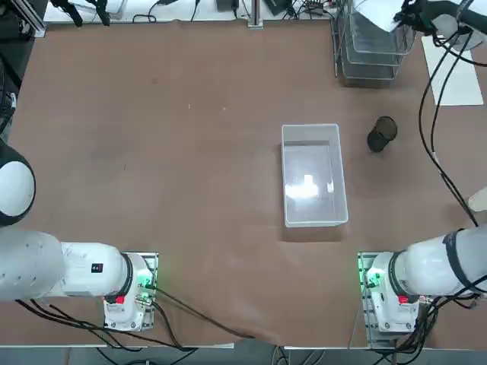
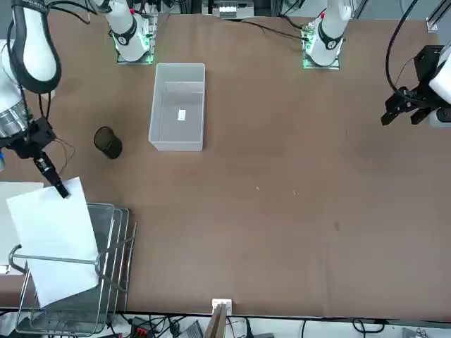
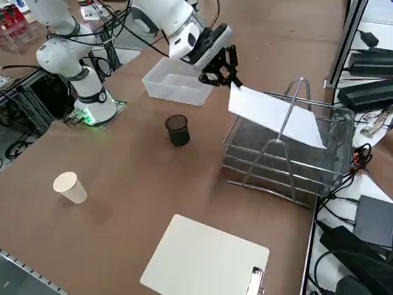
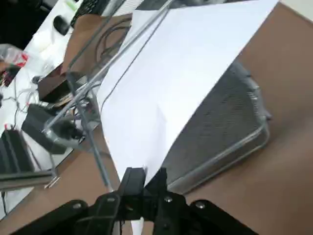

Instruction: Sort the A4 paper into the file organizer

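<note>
From the right side view, the right gripper (image 3: 233, 81) pinched a corner of the paper (image 3: 276, 115), which lay slanting over the top tier of the rack (image 3: 288, 153), partly inside it. The brown table (image 3: 123, 209) also bore a clear bin (image 3: 178, 83), a black cup (image 3: 177, 130), a white cup (image 3: 70, 187) and a clipboard (image 3: 206, 258). Beyond its edge, cables (image 3: 344, 184) and black devices (image 3: 368, 95) lay on a white surface (image 3: 374, 190).

Count was one sheet of A4 paper (image 2: 56, 239), just one! One file organizer (image 3: 336, 161) made the tally, its tiers too overlapped to number. Cups came to two: one black (image 3: 177, 130), one white (image 3: 70, 187). And there was one clear bin (image 1: 314, 182), plus one white clipboard (image 3: 202, 258)!
</note>
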